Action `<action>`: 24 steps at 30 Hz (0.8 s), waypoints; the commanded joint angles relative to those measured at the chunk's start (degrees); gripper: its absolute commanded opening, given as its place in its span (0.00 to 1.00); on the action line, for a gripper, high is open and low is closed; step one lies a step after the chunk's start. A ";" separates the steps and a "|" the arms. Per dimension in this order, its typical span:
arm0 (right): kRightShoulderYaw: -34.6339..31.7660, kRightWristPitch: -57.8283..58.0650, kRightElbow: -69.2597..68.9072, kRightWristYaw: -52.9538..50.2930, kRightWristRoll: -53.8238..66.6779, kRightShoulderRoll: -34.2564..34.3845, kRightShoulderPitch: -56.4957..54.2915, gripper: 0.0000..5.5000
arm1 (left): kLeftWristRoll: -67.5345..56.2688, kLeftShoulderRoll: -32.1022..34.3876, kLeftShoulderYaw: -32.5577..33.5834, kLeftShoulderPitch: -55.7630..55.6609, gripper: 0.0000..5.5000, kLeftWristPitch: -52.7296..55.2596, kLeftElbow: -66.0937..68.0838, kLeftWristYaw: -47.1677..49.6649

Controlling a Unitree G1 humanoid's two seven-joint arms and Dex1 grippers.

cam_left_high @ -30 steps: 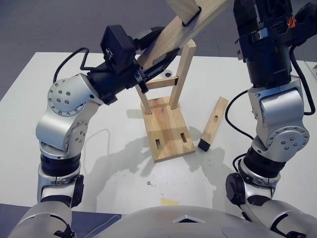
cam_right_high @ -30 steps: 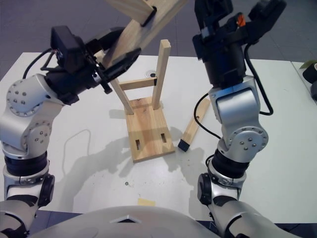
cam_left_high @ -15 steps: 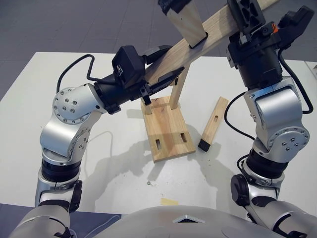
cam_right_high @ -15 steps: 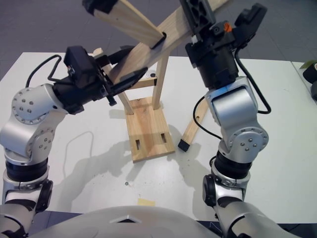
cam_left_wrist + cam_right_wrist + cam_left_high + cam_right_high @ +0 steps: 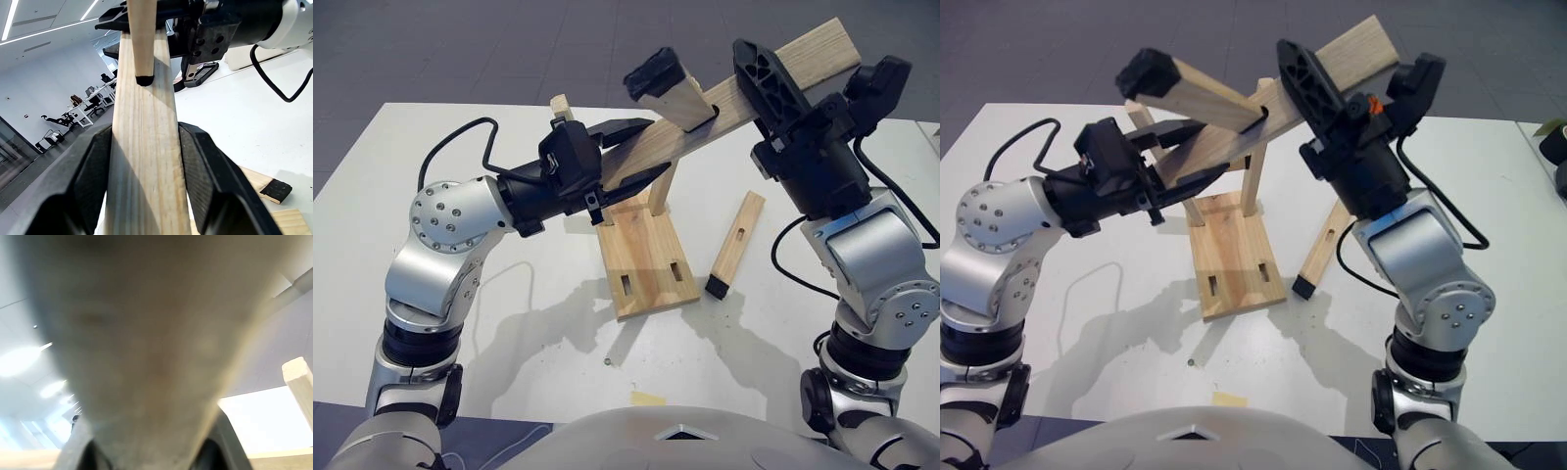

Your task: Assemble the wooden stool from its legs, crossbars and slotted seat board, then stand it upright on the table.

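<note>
Both grippers hold one long wooden bar (image 5: 734,93) in the air, slanting up to the right over the table. A shorter wooden piece with a black end cap (image 5: 658,76) sticks crosswise out of it. My left gripper (image 5: 641,152) is shut on the bar's lower end, whose grain shows between the fingers (image 5: 93,181). My right gripper (image 5: 773,83) is shut on it higher up. Below lies the slotted seat board (image 5: 651,284) with two legs (image 5: 1253,181) standing in it, joined by a crossbar. A loose leg (image 5: 734,245) with a black foot lies to its right.
The white table (image 5: 489,323) has open room at the left and front. A small tape scrap (image 5: 648,399) and a tiny speck (image 5: 607,362) lie near the front edge. A dark object (image 5: 1555,147) sits at the far right edge.
The held bar has come down and tilted flatter, bringing the black-capped piece into sight. My right arm has lowered with it; my left gripper has come down too, still holding the lower end.
</note>
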 commanded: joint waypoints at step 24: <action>-12.17 2.85 4.72 20.72 -9.43 -4.40 44.62 0.18 | -23.75 -2.29 27.25 -12.14 0.89 15.02 7.61 28.80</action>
